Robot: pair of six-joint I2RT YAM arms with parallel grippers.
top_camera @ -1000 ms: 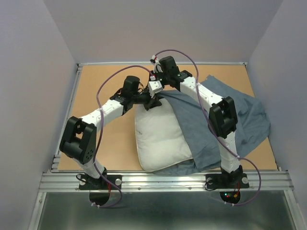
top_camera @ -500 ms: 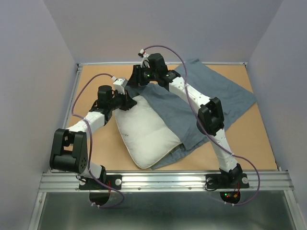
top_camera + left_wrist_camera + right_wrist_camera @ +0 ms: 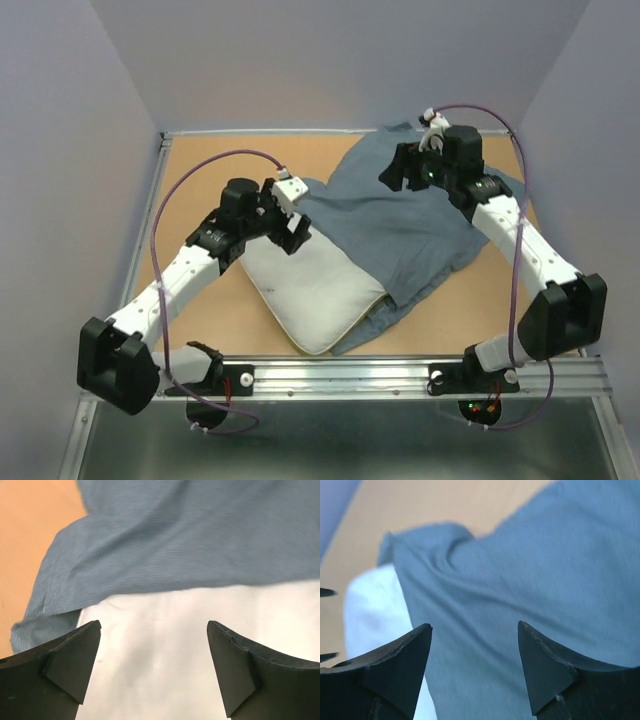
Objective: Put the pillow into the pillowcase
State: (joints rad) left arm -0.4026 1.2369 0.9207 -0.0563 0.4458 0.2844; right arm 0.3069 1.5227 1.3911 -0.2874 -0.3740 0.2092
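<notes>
Directly below spread left fingers [image 3: 65,665]: pillow [image 3: 160,650]; right fingers [image 3: 390,665], spread, empty, over pillowcase [image 3: 520,570].

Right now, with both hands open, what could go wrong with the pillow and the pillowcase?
1. The left hand hangs open close to the line where the pillowcase ends on the pillow. Closing there may pinch both together and pull the pillow outward.
2. The right hand is open over flat cloth, not an edge, so it may grab both layers and shut the opening.
3. Cloth bunched by the pillow's near corner may snag.
</notes>
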